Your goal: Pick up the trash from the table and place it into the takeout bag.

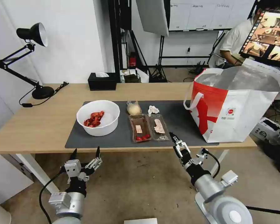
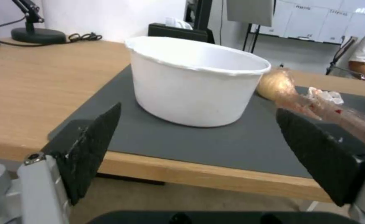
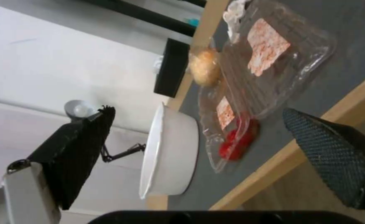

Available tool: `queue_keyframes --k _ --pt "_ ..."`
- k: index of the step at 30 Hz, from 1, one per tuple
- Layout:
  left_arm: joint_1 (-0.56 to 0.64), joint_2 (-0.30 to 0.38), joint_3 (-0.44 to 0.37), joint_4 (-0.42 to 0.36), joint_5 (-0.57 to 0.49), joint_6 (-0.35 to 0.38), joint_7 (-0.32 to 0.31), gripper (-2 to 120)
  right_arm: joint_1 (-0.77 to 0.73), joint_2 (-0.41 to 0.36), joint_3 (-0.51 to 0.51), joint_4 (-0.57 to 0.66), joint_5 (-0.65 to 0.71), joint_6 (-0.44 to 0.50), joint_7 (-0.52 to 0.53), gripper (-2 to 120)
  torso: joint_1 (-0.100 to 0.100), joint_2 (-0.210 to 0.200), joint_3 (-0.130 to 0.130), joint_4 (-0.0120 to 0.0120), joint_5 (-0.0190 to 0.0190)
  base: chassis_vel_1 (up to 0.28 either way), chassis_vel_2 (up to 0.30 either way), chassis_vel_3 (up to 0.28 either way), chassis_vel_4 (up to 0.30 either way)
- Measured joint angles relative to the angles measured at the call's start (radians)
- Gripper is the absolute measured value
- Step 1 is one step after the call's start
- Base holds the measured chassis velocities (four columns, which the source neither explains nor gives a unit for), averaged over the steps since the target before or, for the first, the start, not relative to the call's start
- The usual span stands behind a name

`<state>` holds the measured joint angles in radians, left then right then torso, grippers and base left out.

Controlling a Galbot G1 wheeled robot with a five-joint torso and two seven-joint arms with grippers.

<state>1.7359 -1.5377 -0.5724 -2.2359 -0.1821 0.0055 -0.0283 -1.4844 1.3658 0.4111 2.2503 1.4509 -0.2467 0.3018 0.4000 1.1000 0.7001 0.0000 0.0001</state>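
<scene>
On the dark grey mat (image 1: pixel 183 123) of the table (image 1: pixel 43 124) lies the trash: a white bowl (image 1: pixel 98 117) (image 2: pixel 197 81) (image 3: pixel 170 155) with red shells, two clear trays (image 1: pixel 140 127) (image 1: pixel 158 127) (image 3: pixel 269 62), a crumpled tissue (image 1: pixel 152 109) and a small clear bag with a beige lump (image 1: pixel 134 108) (image 3: pixel 204 67). The takeout bag (image 1: pixel 236 105) stands open at the mat's right end, foil lining showing. My left gripper (image 1: pixel 85 153) (image 2: pixel 198 110) hangs open just before the table edge, facing the bowl. My right gripper (image 1: pixel 175 139) (image 3: pixel 199 112) is open at the edge by the trays, holding nothing.
A black desk lamp (image 1: pixel 34 34) stands at the table's far left with its cable trailing on the wood. A black tissue box (image 1: pixel 102 81) sits at the back edge. Light stands, a person and a monitor (image 1: pixel 267 34) are behind the table.
</scene>
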Motion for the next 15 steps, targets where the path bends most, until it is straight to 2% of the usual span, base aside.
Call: queue_keyframes --k 4,15 --pt "0.001 -0.001 -0.006 0.009 0.000 -0.004 0.002 100 0.102 0.023 -0.046 -0.054 0.022 0.001 0.110 100 0.000 0.000 0.000 0.0001 -0.0001 0.000 0.000 0.000 0.000" --pt "0.001 0.001 -0.020 0.019 -0.001 -0.005 0.003 100 0.204 0.065 -0.098 -0.156 0.027 0.007 0.217 100 0.000 0.000 0.000 0.0000 -0.0003 0.000 0.000 0.000 0.000"
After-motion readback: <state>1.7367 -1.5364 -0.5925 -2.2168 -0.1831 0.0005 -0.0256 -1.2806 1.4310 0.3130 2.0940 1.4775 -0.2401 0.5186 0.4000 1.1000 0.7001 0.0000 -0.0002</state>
